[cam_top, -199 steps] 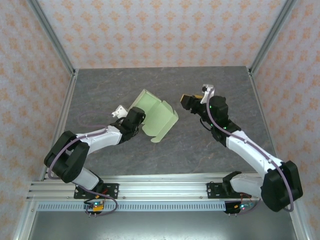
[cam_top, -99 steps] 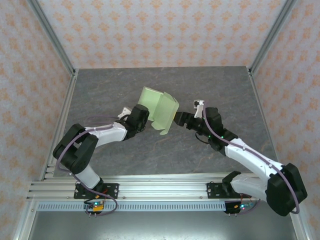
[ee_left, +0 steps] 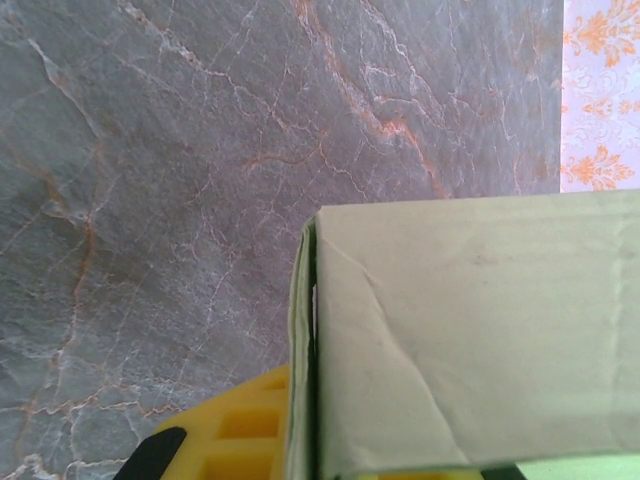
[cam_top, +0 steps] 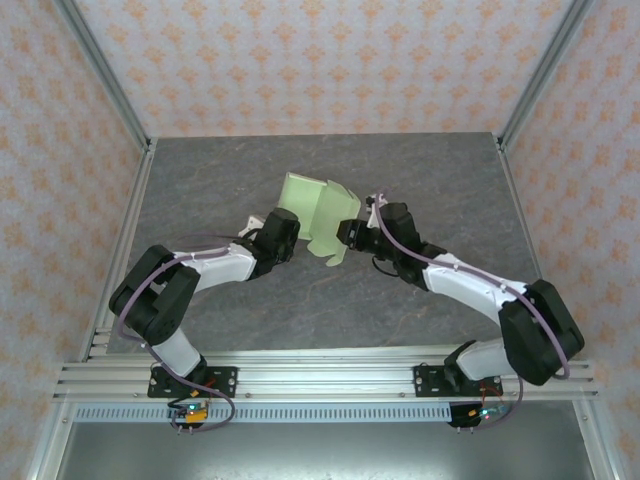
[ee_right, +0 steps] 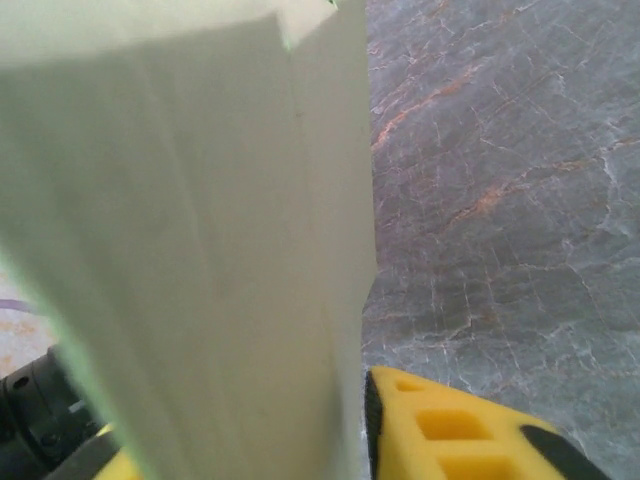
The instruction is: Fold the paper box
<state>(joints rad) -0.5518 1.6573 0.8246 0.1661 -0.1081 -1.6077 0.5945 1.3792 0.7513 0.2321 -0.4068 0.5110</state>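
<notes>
The paper box (cam_top: 312, 212) is half-formed pale green card, lifted off the grey marbled table (cam_top: 430, 170) a little toward 12 o'clock from its centre, with panels angled up and a loose flap hanging at its 6 o'clock.

The left gripper (cam_top: 288, 236) pinches the box at its 8 o'clock edge. The wrist view shows the doubled card wall (ee_left: 470, 330) clamped flat against a yellow pad (ee_left: 240, 435).

The right gripper (cam_top: 346, 232) is at the 4 o'clock side. A card panel (ee_right: 200, 250) runs between its yellow fingers (ee_right: 450, 430), but I cannot tell whether they have clamped on it.

Risks, as I judge them:
- Thin card held at two edges could buckle or crease off its score line if the arms pull unevenly.
- A half-closed right grip could let the panel slip out.
- The hanging flap could fold the wrong way.
</notes>
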